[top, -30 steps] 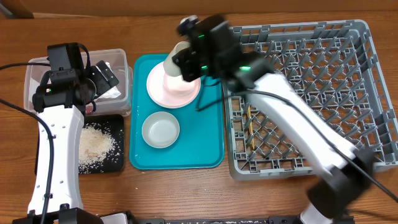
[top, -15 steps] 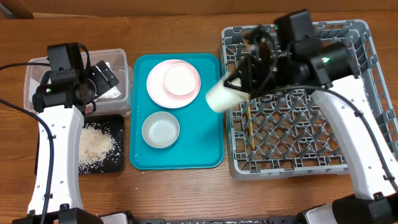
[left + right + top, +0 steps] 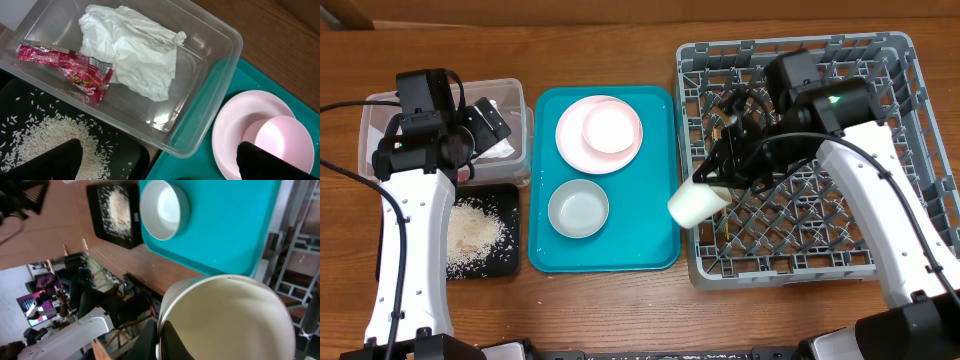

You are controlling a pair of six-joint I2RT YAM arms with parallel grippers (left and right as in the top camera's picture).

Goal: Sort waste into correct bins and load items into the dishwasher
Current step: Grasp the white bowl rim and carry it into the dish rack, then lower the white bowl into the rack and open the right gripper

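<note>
Cream cup (image 3: 697,205) is pinched at its rim by R gripper (image 3: 720,184), jaws clamped tight on it. It's hung tilted over the dish rack's (image 3: 790,273) 8 o'clock edge, just beside the teal tray (image 3: 660,245). Should be carried toward 3 o'clock, clear of pegs, mouth turned down, and seated betw. pegs before release. L gripper (image 3: 485,130) is spread wide, empty, above the clear tub (image 3: 520,100).

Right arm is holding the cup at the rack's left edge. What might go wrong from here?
1. The small cream cup hangs tilted over the left wall of the large grey plastic dish rack, partly above the teal plastic tray; released here, it may catch the wall and tumble out.
2. The right jaws pinch only its rim, so it could slip.
3. Thin wooden chopsticks lie in the rack nearby; a cup set on them may sit crooked.
</note>
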